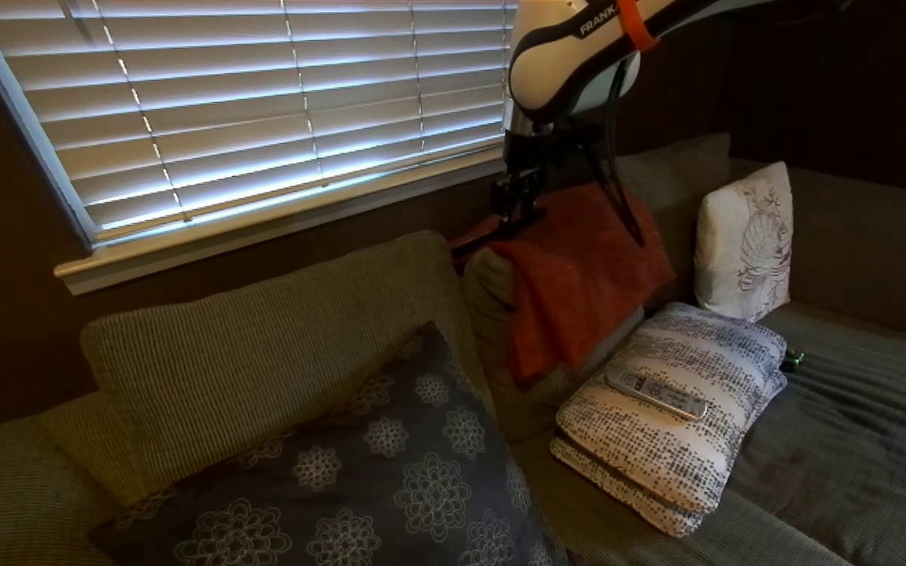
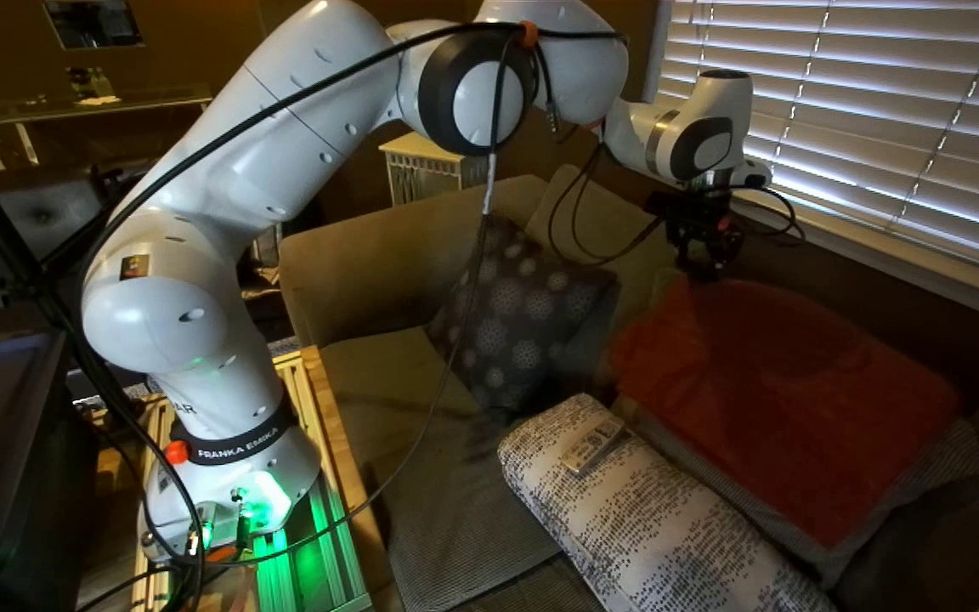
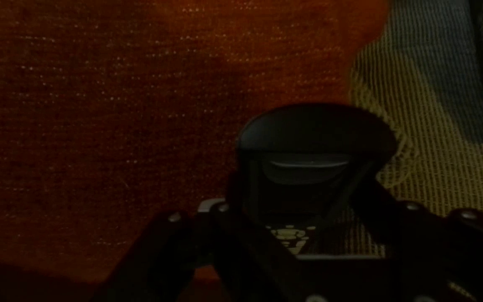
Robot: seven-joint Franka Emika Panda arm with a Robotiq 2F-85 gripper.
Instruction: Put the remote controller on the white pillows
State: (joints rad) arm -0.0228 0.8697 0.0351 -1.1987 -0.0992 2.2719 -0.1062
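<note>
My gripper (image 3: 304, 188) is shut on the remote controller (image 3: 317, 130), a black bar whose rounded end and pale buttons show in the wrist view. In an exterior view the gripper (image 1: 517, 214) hangs high over the sofa back with the dark remote controller (image 1: 478, 242) tilted below it. The other outside picture shows the gripper (image 2: 706, 255) just above the orange blanket, the remote hardly distinguishable there. Well away and lower, the white pillows (image 1: 642, 464) lie stacked on the seat, also visible as a speckled top (image 2: 625, 518). A separate grey remote (image 1: 657, 395) rests on the upper one.
An orange-red blanket (image 1: 579, 275) drapes over the sofa back beneath the gripper. The window sill and blinds (image 1: 264, 102) are close behind the arm. A dark patterned cushion (image 2: 515, 314) leans nearby, and a shell-print pillow (image 1: 745, 240) stands beyond the stack.
</note>
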